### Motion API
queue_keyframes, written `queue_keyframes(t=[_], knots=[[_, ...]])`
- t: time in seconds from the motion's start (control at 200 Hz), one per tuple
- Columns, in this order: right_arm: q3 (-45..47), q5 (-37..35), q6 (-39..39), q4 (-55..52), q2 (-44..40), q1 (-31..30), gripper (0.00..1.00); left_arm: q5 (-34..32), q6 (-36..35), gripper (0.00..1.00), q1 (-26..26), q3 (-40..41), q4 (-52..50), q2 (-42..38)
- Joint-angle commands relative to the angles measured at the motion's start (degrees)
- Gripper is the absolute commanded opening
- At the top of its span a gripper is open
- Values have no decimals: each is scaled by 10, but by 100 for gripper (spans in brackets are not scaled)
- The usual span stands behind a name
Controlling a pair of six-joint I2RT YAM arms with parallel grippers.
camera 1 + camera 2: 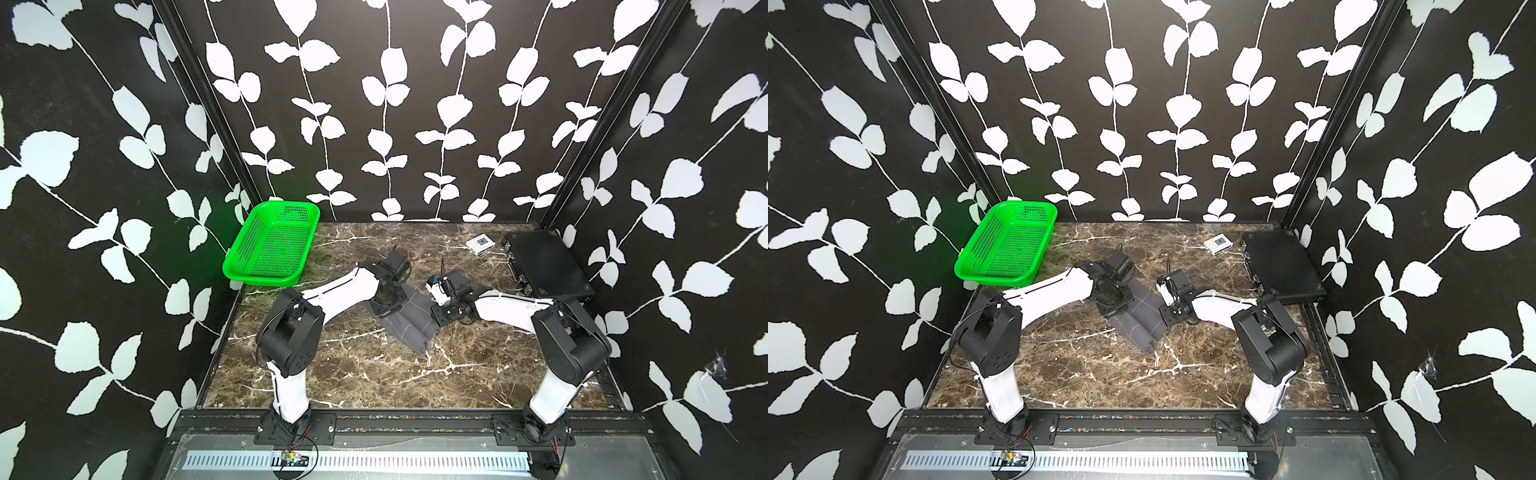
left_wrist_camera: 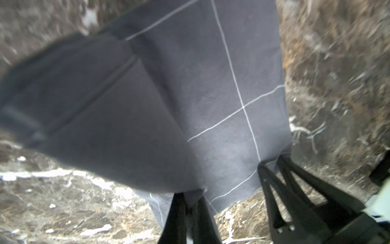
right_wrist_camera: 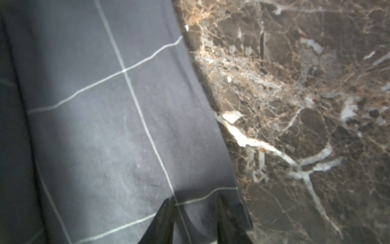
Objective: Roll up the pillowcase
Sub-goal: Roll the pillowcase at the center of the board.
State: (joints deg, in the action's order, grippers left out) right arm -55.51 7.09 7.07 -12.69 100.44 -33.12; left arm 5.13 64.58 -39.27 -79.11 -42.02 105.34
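The pillowcase (image 1: 409, 322) lies folded into a narrow strip at the centre of the table (image 1: 374, 374), between both arms. It is judged light, limp and non-fragile. It slips and unfolds easily, so take hold at the end edge, near both corners. The left fingers (image 2: 177, 213) are fully closed, pinching that edge. The right fingers (image 3: 160, 221) stand partly apart, with only flat cloth showing between them, grip unclear.

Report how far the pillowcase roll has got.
Done: the pillowcase is folded into a narrow strip on the table. In hand: the left gripper is shut on one end; the right gripper straddles that end, grip unclear. Remaining: no roll shows yet.
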Motion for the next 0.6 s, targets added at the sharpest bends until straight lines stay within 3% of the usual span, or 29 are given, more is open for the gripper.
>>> queue_keyframes(t=[0.0,0.265,0.595], knots=[[16,2,-5,-7,-17,-4,34,-10,-21,0,10,-17,-29,2],[21,4,-13,-8,-16,-3,33,-45,-27,0,21,-29,-72,9],[39,4,-10,-5,-26,-2,33,-65,-26,0,27,-104,-104,68]])
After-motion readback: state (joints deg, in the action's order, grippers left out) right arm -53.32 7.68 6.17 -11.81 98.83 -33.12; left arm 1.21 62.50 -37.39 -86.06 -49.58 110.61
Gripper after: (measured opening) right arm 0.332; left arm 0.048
